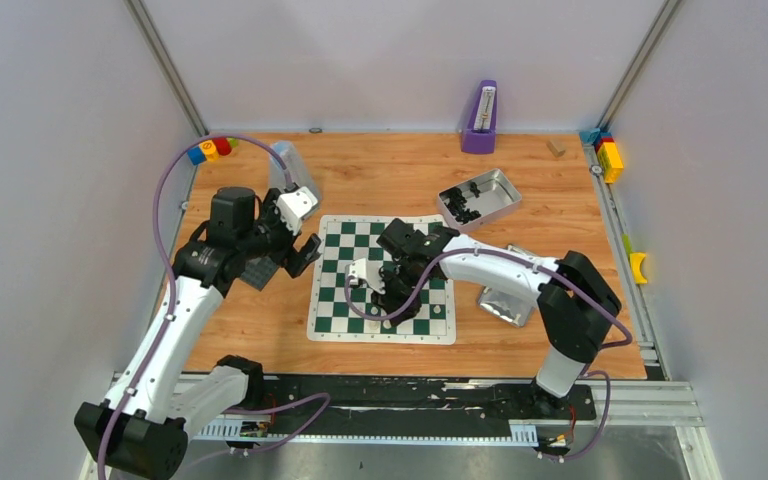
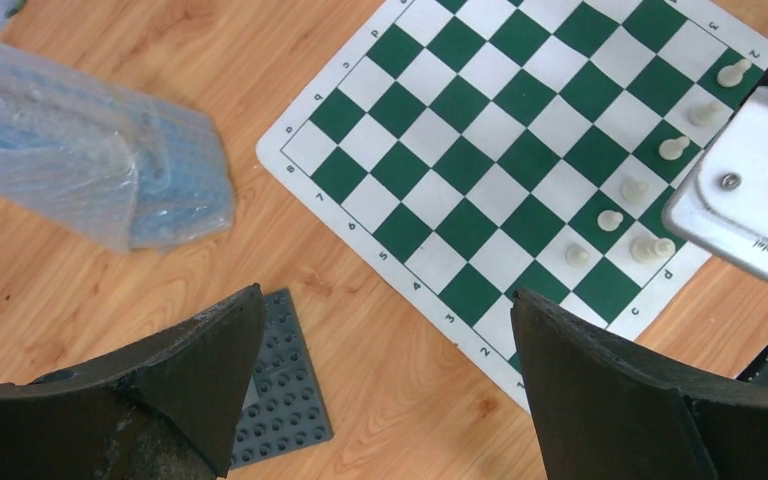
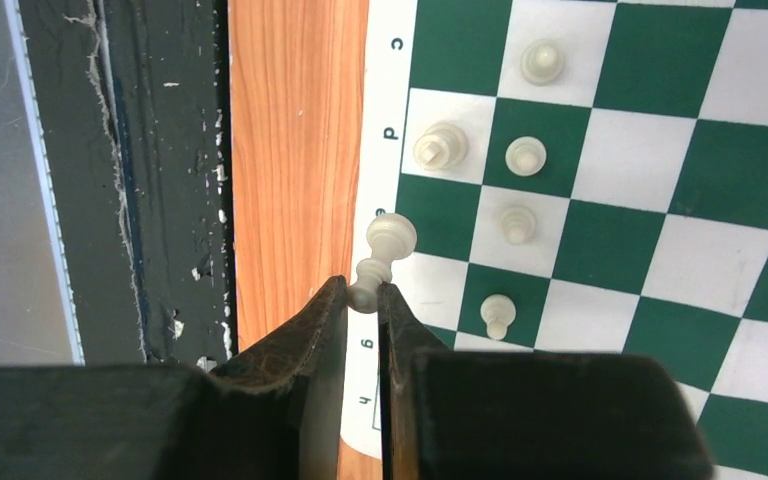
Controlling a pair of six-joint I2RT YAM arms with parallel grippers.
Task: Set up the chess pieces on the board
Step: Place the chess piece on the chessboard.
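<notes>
The green-and-white board lies mid-table. Several cream chess pieces stand in a row along its near edge, with a larger one on the outermost rank. My right gripper is shut on another cream piece, which lies sideways over the board's white border by the letters. In the top view that gripper hangs over the board's near part. My left gripper is open and holds nothing, above bare wood between the board's corner and a grey plate; in the top view it is beside the board's left edge.
A dark grey studded plate lies left of the board. A crumpled clear bag sits at the far left. A metal tin with dark pieces stands behind the board. A purple device and coloured bricks line the back. A silver object lies to the right.
</notes>
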